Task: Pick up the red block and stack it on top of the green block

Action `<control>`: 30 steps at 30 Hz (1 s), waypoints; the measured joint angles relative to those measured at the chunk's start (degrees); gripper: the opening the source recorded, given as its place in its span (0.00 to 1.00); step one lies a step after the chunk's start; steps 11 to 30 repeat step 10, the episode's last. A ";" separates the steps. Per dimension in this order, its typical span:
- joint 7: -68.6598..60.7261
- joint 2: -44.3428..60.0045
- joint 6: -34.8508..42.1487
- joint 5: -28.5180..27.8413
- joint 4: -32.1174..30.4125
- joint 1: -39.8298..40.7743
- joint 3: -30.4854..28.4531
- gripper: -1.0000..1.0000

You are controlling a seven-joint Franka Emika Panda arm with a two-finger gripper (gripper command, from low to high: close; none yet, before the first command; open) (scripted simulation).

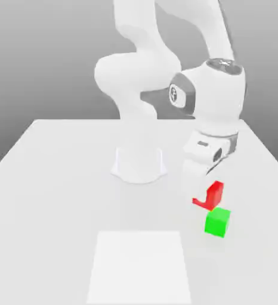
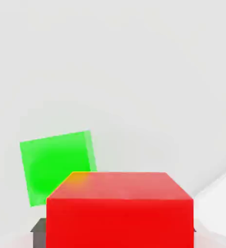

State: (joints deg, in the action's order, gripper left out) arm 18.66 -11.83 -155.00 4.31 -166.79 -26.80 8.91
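White tabletop (image 1: 64, 196), grey backdrop (image 1: 52, 59) w/ darker lower part.

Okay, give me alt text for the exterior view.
A white robot arm's tool holds a red block beside a green block on a pale table; a white square panel lies in the foreground.

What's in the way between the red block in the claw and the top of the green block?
Nothing visible stands between them. In the hand view, the red block sits at the claw, and the green block lies just past its edge, its visible top face bearing nothing.
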 joint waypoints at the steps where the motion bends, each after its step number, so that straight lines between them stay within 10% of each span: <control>1: 0.33 1.37 -1.29 -0.32 0.08 -0.12 0.41 0.00; 6: 3.28 11.02 -10.48 -4.41 0.47 0.08 0.13 0.00; 7: 3.95 12.77 -12.15 -5.38 0.53 0.33 0.09 1.00; 30: 3.95 12.77 -12.15 -5.38 0.53 0.56 0.09 1.00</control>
